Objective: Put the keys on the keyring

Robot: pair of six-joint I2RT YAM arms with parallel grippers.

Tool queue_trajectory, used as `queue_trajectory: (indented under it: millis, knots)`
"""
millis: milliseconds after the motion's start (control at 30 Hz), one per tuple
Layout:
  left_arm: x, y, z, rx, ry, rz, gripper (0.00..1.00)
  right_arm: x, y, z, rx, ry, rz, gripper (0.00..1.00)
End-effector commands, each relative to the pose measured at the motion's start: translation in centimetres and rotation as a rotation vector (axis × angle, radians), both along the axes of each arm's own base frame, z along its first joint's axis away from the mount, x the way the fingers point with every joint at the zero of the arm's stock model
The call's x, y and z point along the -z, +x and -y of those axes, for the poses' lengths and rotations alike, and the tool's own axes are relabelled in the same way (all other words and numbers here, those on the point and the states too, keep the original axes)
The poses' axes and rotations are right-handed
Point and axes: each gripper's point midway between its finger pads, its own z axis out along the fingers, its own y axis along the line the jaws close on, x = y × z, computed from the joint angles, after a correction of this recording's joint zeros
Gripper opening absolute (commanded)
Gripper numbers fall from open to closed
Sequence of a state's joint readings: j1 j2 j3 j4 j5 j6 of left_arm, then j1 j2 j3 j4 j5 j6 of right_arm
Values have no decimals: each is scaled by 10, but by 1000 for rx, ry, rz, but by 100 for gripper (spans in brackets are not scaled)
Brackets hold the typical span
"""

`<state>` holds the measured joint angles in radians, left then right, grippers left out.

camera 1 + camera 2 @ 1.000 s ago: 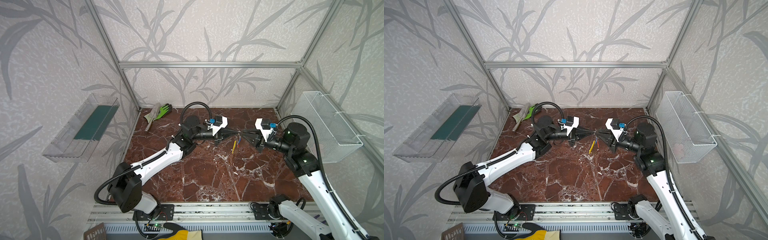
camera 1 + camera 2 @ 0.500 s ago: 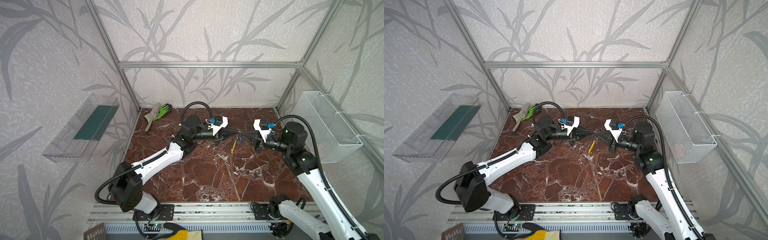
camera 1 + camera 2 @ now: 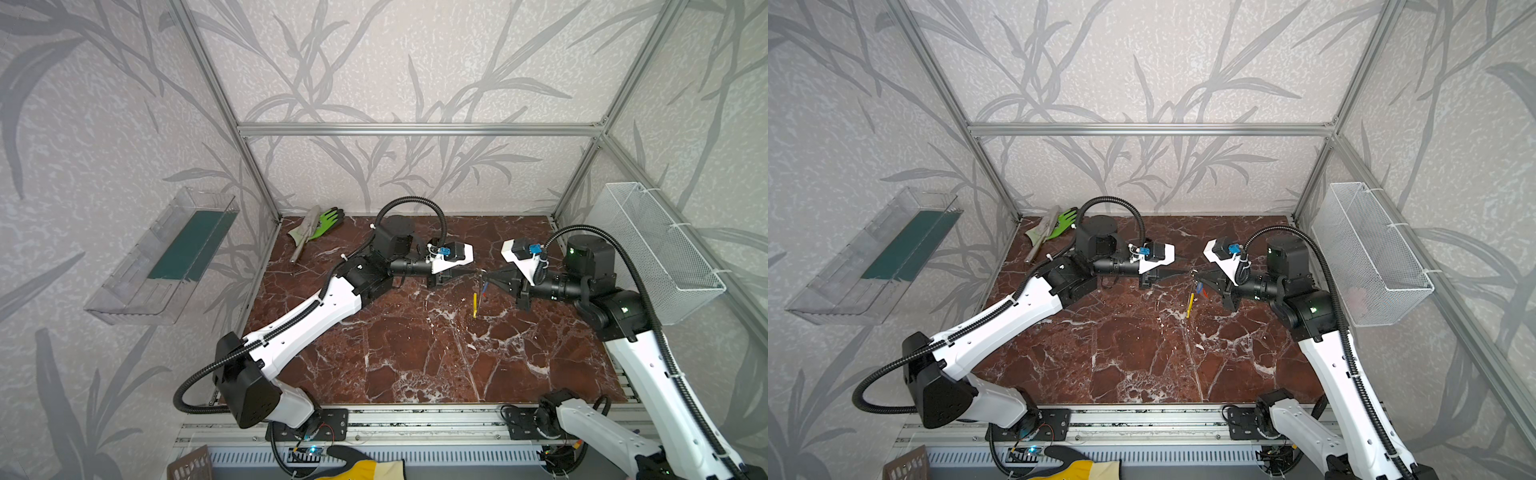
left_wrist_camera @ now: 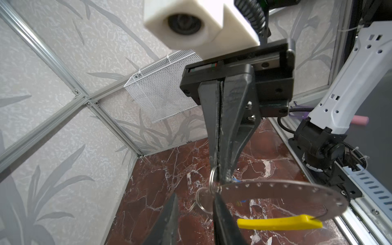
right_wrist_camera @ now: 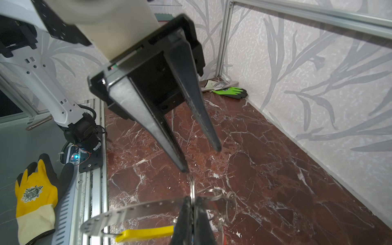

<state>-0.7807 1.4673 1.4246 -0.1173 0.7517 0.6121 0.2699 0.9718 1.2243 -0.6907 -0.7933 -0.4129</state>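
Pinching the large thin grey metal keyring [image 4: 275, 187] near one end of its hole-punched band, the right claw [image 4: 220, 174] has its two black fingers pressed flat together with no gap between them. A cluster of small silver wire split rings [image 4: 201, 199] sits right at that pinch point. The hoop is held up off the bench and sticks out to one side of the claw, with a flat yellow plastic tag [image 4: 277, 221] hanging from its far end.

Facing it tip to tip, the left claw [image 5: 201, 159] stands partly spread, its fingers clearly apart and gripping nothing. One tip is just short of the split rings.

In a top view the two small keys, one blue-headed [image 3: 1200, 286] and one red-orange-headed [image 3: 1205, 293], dangle just under the meeting claws, beside the yellow tag. I cannot tell which ring they hang from.

Below lies the red-brown marble bench [image 3: 415, 353]. A green and black work glove [image 3: 328, 218] rests in its back left corner. A white wire-mesh basket [image 3: 656, 249] hangs on the right wall and a clear plastic tray with a green liner [image 3: 166, 257] on the left wall.

By the front rail lies a yellow and black glove [image 5: 36, 195]. It bears a dark round emblem whose lettering is too small to read.
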Motion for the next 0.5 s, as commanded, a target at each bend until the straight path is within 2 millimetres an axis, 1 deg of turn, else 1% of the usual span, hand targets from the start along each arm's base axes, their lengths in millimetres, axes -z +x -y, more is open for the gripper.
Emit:
queue_trajectory:
  millis: [0, 333, 467]
  knots:
    - [13, -9, -5, 17, 112, 88, 30, 10, -8, 0, -13, -58, -40, 0]
    - [21, -18, 3, 45, 161, 83, 29, 10, -11, -5, -34, -61, -42, 0]
    - [23, -17, 6, 43, 174, 88, 28, 11, -13, -7, -46, -62, -43, 0]
